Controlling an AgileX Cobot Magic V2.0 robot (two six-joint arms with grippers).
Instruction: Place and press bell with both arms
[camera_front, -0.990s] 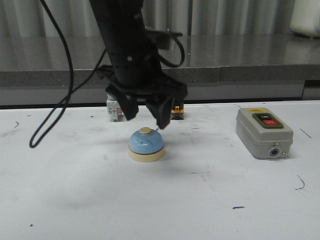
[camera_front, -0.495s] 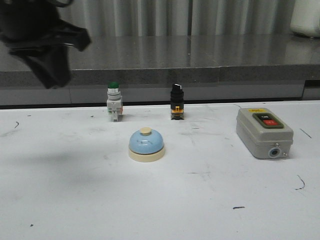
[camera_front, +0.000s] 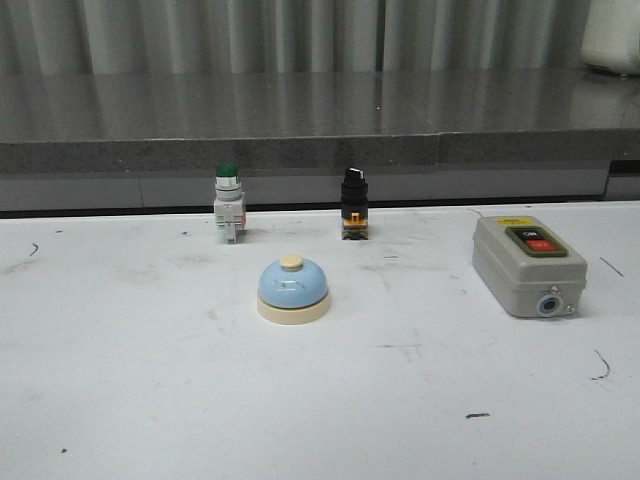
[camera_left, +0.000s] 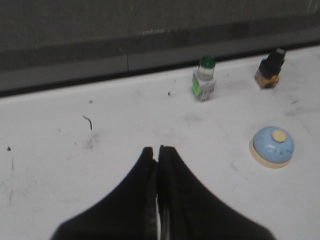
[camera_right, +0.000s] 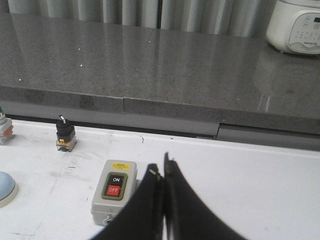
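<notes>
**A:** On the white table (camera_front: 130, 400), what sits where?

**B:** Near the middle stands the bell (camera_front: 292, 290), upright: a smooth light-blue dome on a round cream base, with a small cream button on top. Behind it, well apart, are a green-capped push button (camera_front: 227, 202) and a black-knobbed switch (camera_front: 353, 203). Off to the right lies a grey switch box (camera_front: 526, 264), boxy with rounded corners, carrying one black and one red button. The table is matte and marked with dark scuffs.

**A:** And the arms?

**B:** Neither shows in the front view. Each wrist view shows its own claw. The left claw (camera_left: 158, 152) is clenched on nothing, its tapered black fingers pressed together above bare table, the bell off to one side. The right claw (camera_right: 161, 172) is likewise pinched closed and empty, above the table just beside the switch box.

**A:** Which step is this?

**B:** The left arm is moving away from the bell, so I judge pressing is already done.
</notes>
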